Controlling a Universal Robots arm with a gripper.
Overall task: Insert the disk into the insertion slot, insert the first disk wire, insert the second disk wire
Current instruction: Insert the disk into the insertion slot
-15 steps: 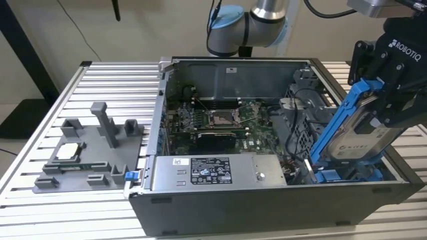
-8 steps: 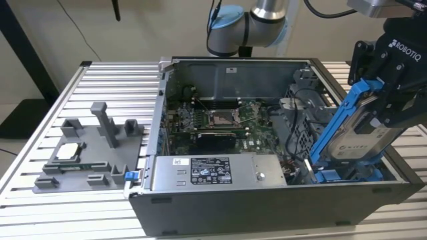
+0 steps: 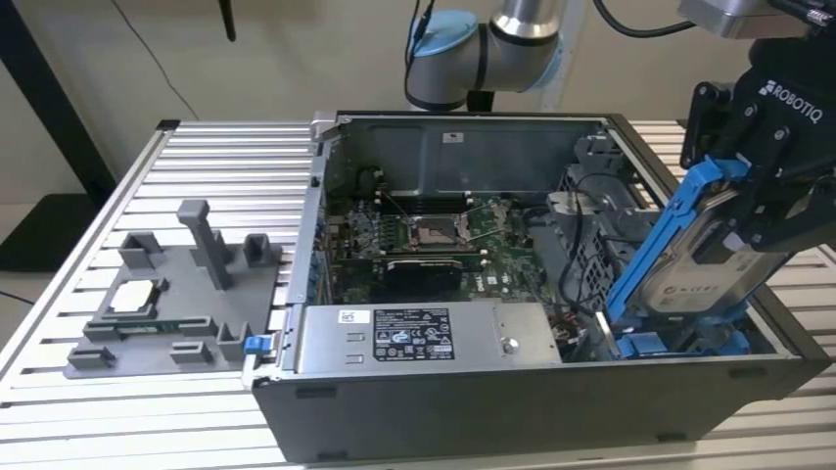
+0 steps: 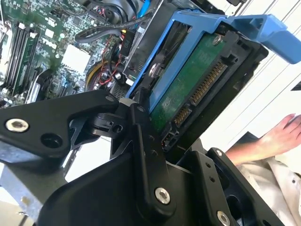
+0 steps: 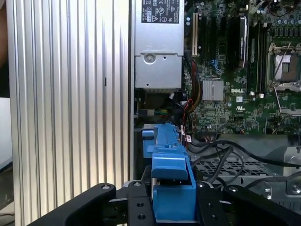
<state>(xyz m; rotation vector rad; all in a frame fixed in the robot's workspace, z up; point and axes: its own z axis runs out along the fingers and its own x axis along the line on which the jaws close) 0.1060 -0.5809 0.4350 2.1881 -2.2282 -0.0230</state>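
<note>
In the exterior view, one disk (image 3: pixel 692 264) in its blue carrier (image 3: pixel 653 245) is being gripped by the one gripper (image 3: pixel 751 211), which is closed on it from both sides. The disk is being held tilted over the exterior view's right end of one open computer case (image 3: pixel 523 411). Its lower end is down at the insertion slot (image 3: pixel 673 343) (whether it is seated there cannot be told). One labelled power-supply box (image 3: pixel 418 338) is lying along the case's near wall. One grey fixture (image 3: pixel 170 294) is resting on the slatted table (image 3: pixel 131 421) at the exterior view's left, apart from the case.

In the second wrist view, the disk's one green circuit board (image 4: pixel 188 94) is being shown. The black fingers (image 4: pixel 141 127) are being pressed against the disk's broad faces. One person's hand (image 4: pixel 282 134) is resting well apart from the disk.

In the first wrist view, the carrier is being seen edge-on, flanked by the gripper's black links. Beyond it lie the one power-supply box and one motherboard (image 5: pixel 235 94) with one processor socket (image 5: pixel 284 66).
</note>
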